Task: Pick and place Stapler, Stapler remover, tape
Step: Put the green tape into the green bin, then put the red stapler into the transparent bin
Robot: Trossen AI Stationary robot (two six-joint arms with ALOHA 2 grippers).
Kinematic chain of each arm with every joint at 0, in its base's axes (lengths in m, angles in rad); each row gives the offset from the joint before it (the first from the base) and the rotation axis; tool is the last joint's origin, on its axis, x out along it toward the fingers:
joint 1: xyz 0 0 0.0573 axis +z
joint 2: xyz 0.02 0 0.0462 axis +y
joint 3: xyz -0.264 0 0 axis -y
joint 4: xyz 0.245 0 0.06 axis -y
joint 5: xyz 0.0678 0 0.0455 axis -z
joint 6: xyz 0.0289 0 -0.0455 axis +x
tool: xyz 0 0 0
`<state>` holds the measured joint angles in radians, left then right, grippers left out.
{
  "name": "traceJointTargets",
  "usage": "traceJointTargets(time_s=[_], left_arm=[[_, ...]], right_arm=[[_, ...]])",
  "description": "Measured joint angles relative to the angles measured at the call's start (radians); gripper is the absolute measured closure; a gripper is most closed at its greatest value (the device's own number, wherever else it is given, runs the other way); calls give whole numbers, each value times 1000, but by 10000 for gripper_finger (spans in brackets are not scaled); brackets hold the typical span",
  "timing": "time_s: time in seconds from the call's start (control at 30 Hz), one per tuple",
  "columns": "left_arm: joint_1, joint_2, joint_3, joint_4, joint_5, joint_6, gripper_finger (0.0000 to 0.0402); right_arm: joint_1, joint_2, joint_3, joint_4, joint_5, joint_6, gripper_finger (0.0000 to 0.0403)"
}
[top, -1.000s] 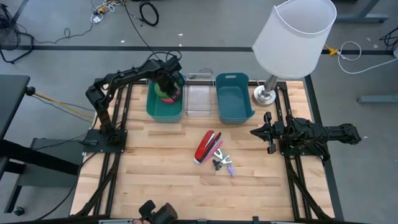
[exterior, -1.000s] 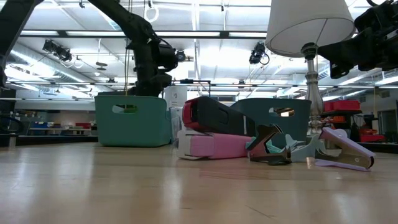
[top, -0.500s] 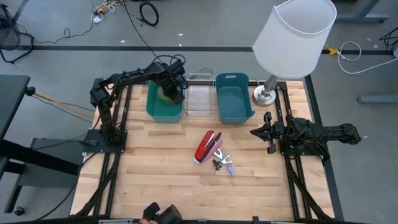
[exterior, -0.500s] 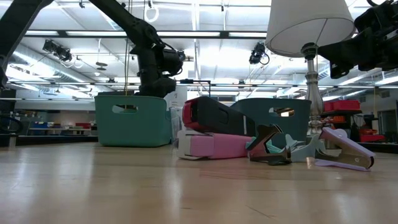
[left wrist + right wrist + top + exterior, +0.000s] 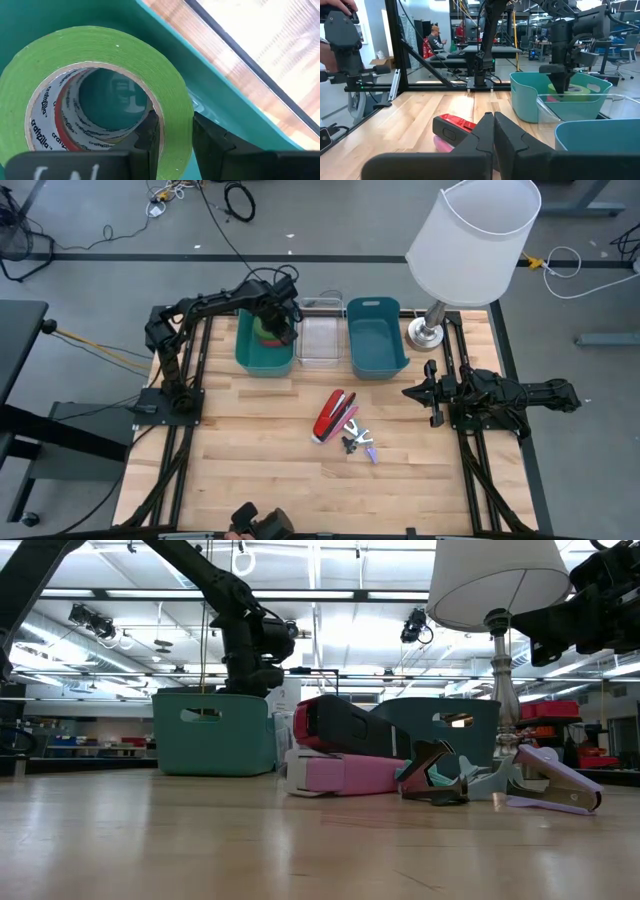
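The left gripper pinches the wall of the green tape, one finger inside the core, one outside, holding it low in the teal bin. The stapler and remover lie mid-table, the stapler's length running toward the bins. The right gripper, shut and empty, is nearer them.

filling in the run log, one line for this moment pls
left fingers: gripping green tape in teal bin | right gripper: shut, waiting | stapler: on table

Green tape in a teal bin; red-and-pink stapler on pale wood table.
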<state>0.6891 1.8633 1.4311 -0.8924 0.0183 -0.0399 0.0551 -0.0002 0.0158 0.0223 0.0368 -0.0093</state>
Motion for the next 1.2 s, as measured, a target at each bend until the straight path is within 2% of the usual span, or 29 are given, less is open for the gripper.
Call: traceJointTargets(time_s=[0.17, 0.5, 0.6, 0.9, 1.03, 1.2], left_arm=[[1, 0, 0, 2, -45, 0, 303], [1, 0, 0, 6, -51, 0, 298], [0, 0, 0, 7, -52, 0, 274], [1, -1, 0, 10, -60, 1, 156], [1, -1, 15, -19, -60, 1, 140], [0, -6, 97, -90, -59, 1, 145]], right_arm=[[0, 0, 0, 0, 0, 0, 387], [0, 0, 0, 0, 0, 0, 387], [0, 0, 0, 0, 0, 0, 387], [0, 0, 0, 0, 0, 0, 387], [0, 0, 0, 0, 0, 0, 387], [0, 0, 0, 0, 0, 0, 387]])
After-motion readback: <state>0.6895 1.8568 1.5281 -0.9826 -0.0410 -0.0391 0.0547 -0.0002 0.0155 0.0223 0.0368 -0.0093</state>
